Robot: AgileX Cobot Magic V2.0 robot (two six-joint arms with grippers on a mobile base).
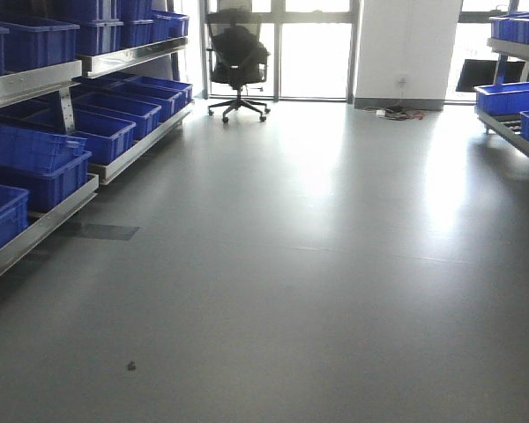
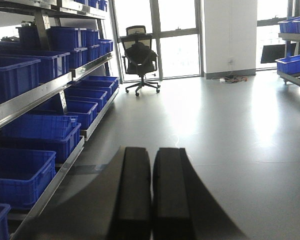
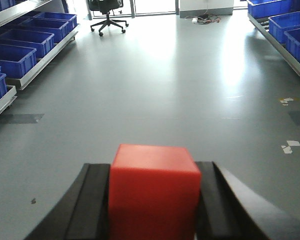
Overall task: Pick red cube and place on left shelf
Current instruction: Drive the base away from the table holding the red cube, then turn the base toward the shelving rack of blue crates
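- Two tiers of the left shelf (image 1: 37, 81) show in the front view, with metal rails running along the left wall towards the windows.
- Blue bins (image 1: 35, 163) sit in rows on both tiers, packed side by side.
- Left gripper (image 2: 151, 152), seen in its own wrist view: the jaws are drawn narrow, only a thin slit between the two black pads, and they are empty. It points down the aisle with the left shelf close on its left.
- Office chair (image 1: 238, 62), black, stands at the far end before the windows, something dark draped over its back.
- Floor (image 1: 317, 264) is grey and glossy, with window glare down the middle. A small dark speck (image 1: 131, 364) lies near the front, left of centre.
- Right gripper (image 3: 153, 167), seen in its own wrist view: the jaws are clamped on the red cube (image 3: 154, 200), one black pad against each side face.
- The cube sits upright between the pads, top face level, carried above open floor in mid-aisle and well apart from the left shelf.
- Right rack (image 1: 516, 132), at the far right edge, holds more blue bins.
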